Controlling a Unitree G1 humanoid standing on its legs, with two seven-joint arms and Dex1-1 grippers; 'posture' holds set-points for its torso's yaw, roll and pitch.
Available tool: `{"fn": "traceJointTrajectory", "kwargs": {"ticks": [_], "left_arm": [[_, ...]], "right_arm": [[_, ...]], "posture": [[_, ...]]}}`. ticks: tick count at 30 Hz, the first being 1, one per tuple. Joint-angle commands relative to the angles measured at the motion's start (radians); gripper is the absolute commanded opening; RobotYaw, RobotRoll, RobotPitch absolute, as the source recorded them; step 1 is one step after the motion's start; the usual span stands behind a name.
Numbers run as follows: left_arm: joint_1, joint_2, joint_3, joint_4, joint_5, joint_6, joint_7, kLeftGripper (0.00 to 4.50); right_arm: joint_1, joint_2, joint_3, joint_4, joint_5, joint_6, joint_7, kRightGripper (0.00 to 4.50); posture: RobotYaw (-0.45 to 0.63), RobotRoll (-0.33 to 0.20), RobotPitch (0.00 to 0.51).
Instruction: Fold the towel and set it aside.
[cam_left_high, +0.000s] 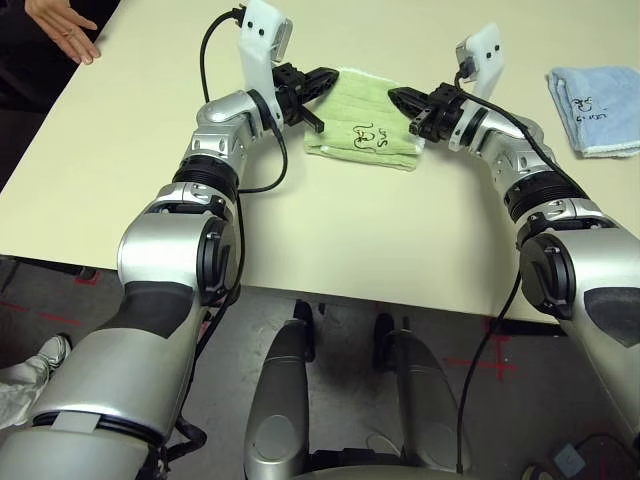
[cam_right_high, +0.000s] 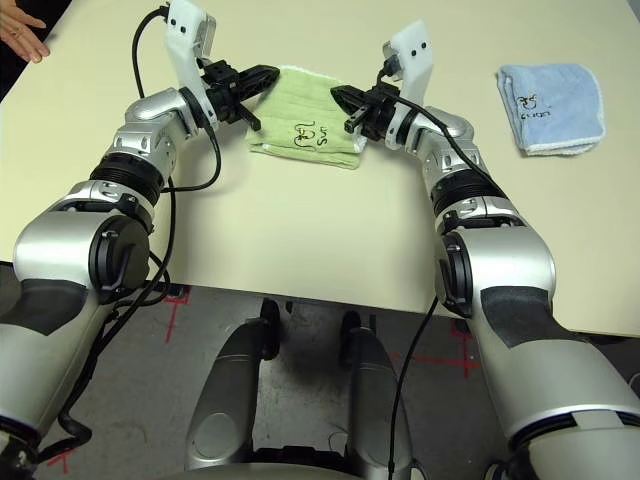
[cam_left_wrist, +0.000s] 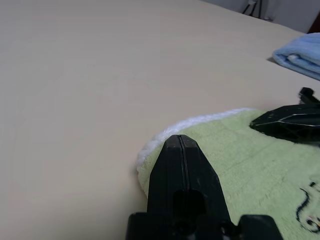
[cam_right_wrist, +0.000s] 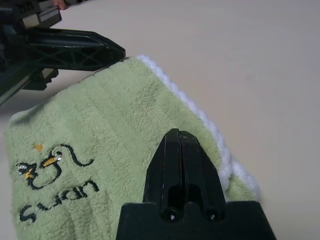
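The towel (cam_left_high: 365, 125), lime-green with white edging and a dark embroidered motif, lies folded into a small rectangle on the table (cam_left_high: 330, 230) between my two arms. My left gripper (cam_left_high: 330, 75) is shut with nothing in it, its tip over the towel's far left corner (cam_left_wrist: 155, 145). My right gripper (cam_left_high: 395, 97) is also shut and empty, hovering over the towel's right side (cam_right_wrist: 100, 125). The two black tips point toward each other across the towel. In the right wrist view the left gripper (cam_right_wrist: 85, 47) reaches in at the towel's far corner.
A light blue folded cloth (cam_left_high: 598, 108) lies at the table's right side, apart from the towel. A person's hand (cam_left_high: 65, 25) rests on the table's far left corner. The table's front edge runs just in front of my body.
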Motion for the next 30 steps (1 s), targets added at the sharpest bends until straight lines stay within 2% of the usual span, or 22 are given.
{"fn": "traceJointTrajectory", "kwargs": {"ticks": [1,3,7,13,22,30], "left_arm": [[0.01,-0.006,-0.007,0.018,0.013,0.007,-0.023,0.01],[0.003,-0.004,-0.002,0.013,0.003,-0.003,-0.066,0.01],[-0.068,0.018,0.044,-0.031,-0.078,-0.043,-0.292,0.01],[-0.097,0.045,0.043,-0.054,-0.1,-0.042,-0.429,0.01],[-0.029,0.05,-0.01,-0.025,-0.043,-0.056,-0.364,0.01],[-0.024,0.042,-0.03,-0.003,-0.002,-0.043,-0.24,0.01]], "right_arm": [[0.012,-0.009,-0.008,0.005,-0.003,-0.013,0.001,0.0],[0.004,-0.015,-0.013,-0.003,0.005,-0.025,0.022,0.0],[-0.041,-0.054,-0.069,-0.069,0.094,-0.016,0.182,0.0],[-0.043,-0.083,-0.077,-0.119,0.123,-0.002,0.241,0.0],[-0.022,-0.024,-0.055,-0.095,0.094,-0.033,0.163,0.0],[-0.039,-0.005,-0.037,-0.051,0.053,-0.046,0.107,0.0]], "posture": [[0.02,0.0,0.406],[0.02,0.0,0.426],[0.03,0.0,0.447],[0.04,0.0,0.464],[0.03,0.0,0.48],[0.03,0.0,0.478]]}}
